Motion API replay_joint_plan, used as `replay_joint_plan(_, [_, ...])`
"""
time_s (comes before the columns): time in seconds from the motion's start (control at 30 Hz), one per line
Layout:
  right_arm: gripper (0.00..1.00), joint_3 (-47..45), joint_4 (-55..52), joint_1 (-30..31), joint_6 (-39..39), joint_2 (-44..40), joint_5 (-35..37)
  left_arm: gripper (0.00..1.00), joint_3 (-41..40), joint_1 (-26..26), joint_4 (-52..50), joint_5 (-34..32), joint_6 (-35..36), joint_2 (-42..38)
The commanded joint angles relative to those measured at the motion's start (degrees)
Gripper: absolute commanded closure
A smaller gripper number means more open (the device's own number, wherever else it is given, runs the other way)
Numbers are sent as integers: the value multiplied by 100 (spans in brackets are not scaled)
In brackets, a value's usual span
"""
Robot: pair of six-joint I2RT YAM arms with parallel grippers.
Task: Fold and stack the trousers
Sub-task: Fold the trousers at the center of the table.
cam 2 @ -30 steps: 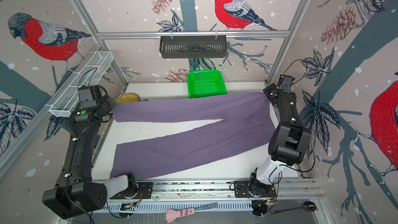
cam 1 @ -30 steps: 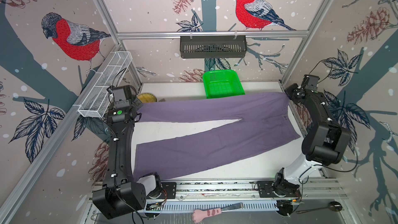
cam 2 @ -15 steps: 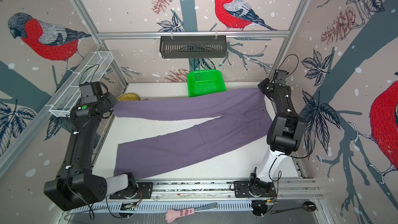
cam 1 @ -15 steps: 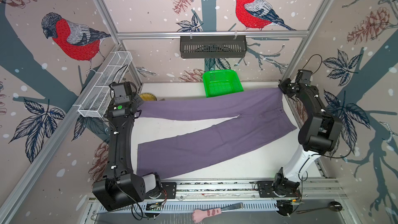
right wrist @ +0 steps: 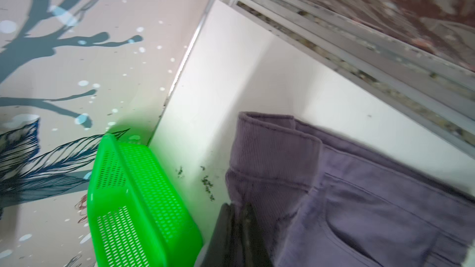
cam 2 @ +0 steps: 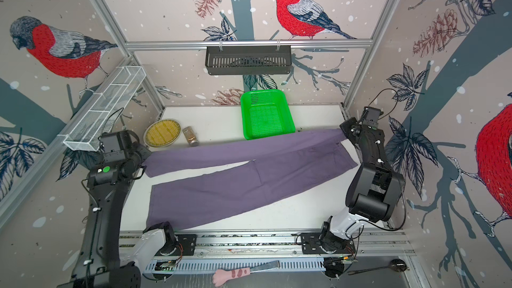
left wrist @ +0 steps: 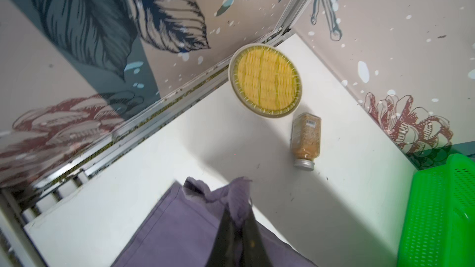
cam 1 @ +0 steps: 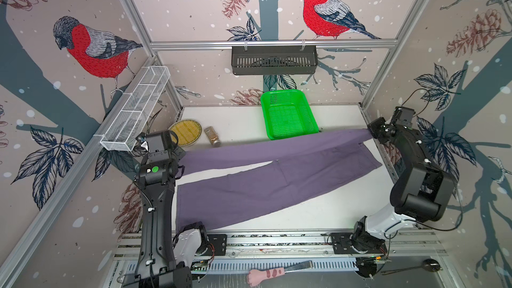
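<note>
- I see the left gripper (left wrist: 237, 218) pinched closed on the hem of one leg of the trousers (cam 1: 263, 187), at the left edge of the table (cam 1: 332, 211).
- I see the right gripper (right wrist: 237, 210) clamped on the waistband corner, near the table's far right corner.
- The gripped leg stretches between the two grips. The other leg lies flat, running to the near left corner.
- A green basket (cam 1: 289, 114) sits at the far edge, just behind the trousers.
- A round yellow dish (cam 1: 185, 131) and a toppled spice jar (cam 1: 212, 135) lie near the far left corner.
</note>
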Motion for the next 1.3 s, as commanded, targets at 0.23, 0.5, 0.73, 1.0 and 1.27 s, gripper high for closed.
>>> replay_joint_plan(0.23, [100, -1042, 549, -169, 122, -608, 452, 100, -1102, 11, -526, -608, -1079, -1007])
replay_joint_plan(0.5, [100, -1876, 785, -198, 247, -842, 624, 100, -2019, 13, -612, -452, -1735, -1547])
replay_joint_plan(0.73, [100, -2567, 952, -215, 213, -1345, 1127, 100, -2504, 12, -605, -460, -2229, -1937])
replay_joint_plan(1.0, [100, -2743, 1202, -268, 192, -1920, 1186, 100, -2555, 16, -640, -852, -2649, -1868])
replay_joint_plan(1.27, [100, -2673, 1019, -352, 195, -2516, 1257, 100, -2088, 20, -871, -1233, -2687, -1886])
